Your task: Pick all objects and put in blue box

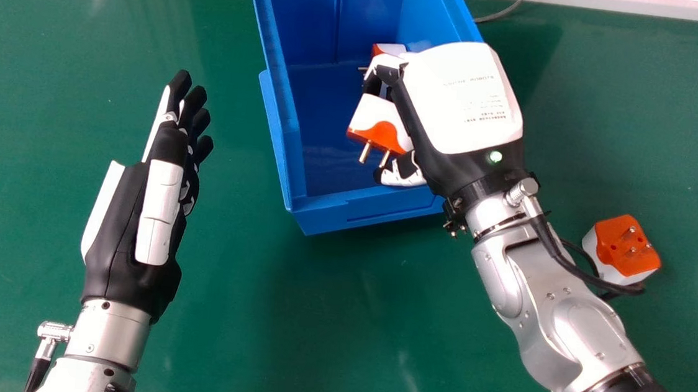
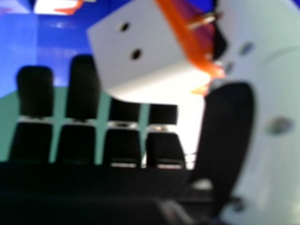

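Over the near part of the blue box [image 1: 301, 18], my right hand [image 1: 465, 99] has its fingers curled round a white and orange plug adapter [image 1: 371, 113], whose metal pins point toward the box's near end. In the right hand view the adapter [image 2: 140, 61] lies between the fingers and thumb of my right hand [image 2: 229, 140]. Another white and orange adapter [image 1: 390, 49] is inside the box, partly covered by the hand. A third adapter [image 1: 628, 249] rests on the table, right of the silver forearm. My left hand [image 1: 160, 206] stays open left of the box, holding nothing.
The green table [image 1: 339, 320] extends around the box. A grey cable [image 1: 507, 10] runs behind the box's right side. The right arm's black cable [image 1: 591, 279] hangs beside the adapter on the table. The box walls stand close around my right hand.
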You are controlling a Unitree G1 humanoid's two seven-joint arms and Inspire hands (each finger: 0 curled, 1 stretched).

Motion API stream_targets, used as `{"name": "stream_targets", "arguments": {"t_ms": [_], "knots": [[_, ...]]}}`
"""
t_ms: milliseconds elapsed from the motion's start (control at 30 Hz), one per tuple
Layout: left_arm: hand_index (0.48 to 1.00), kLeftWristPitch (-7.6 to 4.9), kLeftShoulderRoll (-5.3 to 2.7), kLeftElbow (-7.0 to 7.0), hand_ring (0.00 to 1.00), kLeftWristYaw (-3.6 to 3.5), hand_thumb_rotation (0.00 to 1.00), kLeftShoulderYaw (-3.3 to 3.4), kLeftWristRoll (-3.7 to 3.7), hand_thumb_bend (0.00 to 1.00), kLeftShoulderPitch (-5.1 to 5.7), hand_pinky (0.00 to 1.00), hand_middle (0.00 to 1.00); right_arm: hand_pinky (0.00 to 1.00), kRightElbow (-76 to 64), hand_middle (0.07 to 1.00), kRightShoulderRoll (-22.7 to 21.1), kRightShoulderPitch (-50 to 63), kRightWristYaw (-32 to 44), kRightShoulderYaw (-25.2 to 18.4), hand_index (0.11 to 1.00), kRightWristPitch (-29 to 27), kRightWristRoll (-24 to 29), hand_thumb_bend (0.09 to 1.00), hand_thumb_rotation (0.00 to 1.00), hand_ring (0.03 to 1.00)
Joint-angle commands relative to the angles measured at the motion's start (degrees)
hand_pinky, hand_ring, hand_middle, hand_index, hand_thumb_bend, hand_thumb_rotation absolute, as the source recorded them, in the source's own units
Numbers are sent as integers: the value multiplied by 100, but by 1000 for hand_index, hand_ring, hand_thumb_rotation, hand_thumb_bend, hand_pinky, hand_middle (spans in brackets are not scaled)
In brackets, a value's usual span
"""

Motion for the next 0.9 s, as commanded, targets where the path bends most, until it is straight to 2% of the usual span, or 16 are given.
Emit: {"name": "stream_targets", "arguments": {"t_ms": [0, 200, 267, 333, 400, 567, 600, 867], "knots": [[1000, -128, 38, -18, 1000, -33, 1000, 3, 0, 843, -38, 1000, 1000, 334, 51, 503, 15, -267, -161, 39, 504, -27, 28, 516, 0, 410], [1000, -146, 21, -12, 1000, -14, 1000, 4, 16, 846, -44, 1000, 1000, 338, 222, 505, 109, -429, -366, 39, 502, 74, 88, 516, 0, 413], [1000, -109, 24, -28, 1000, -27, 1000, 7, -14, 846, -40, 1000, 1000, 338, 123, 505, 101, -509, -396, -20, 502, 117, 111, 516, 0, 413], [1000, -70, 38, -52, 1000, -31, 1000, 0, -7, 846, -28, 1000, 1000, 338, 102, 505, 82, -608, -434, -53, 502, 117, 135, 516, 0, 413], [1000, -94, 16, -42, 1000, -34, 1000, -4, -24, 843, -32, 1000, 1000, 335, 159, 501, 64, -716, -415, -61, 505, 113, 163, 517, 0, 411], [1000, -178, -7, 24, 1000, 4, 1000, -4, 24, 837, -66, 1000, 1000, 326, 586, 492, 102, -1015, -387, 47, 511, 152, 156, 516, 0, 404], [1000, -157, 2, 13, 1000, 4, 1000, -7, 30, 837, -63, 1000, 1000, 326, 747, 492, 132, -1080, -439, 76, 511, 148, 159, 516, 0, 404], [1000, -213, -16, 26, 1000, -21, 998, -32, 28, 842, -42, 1000, 1000, 315, 2214, 483, 320, -1599, -767, 281, 516, 102, 293, 516, 0, 396]]}}
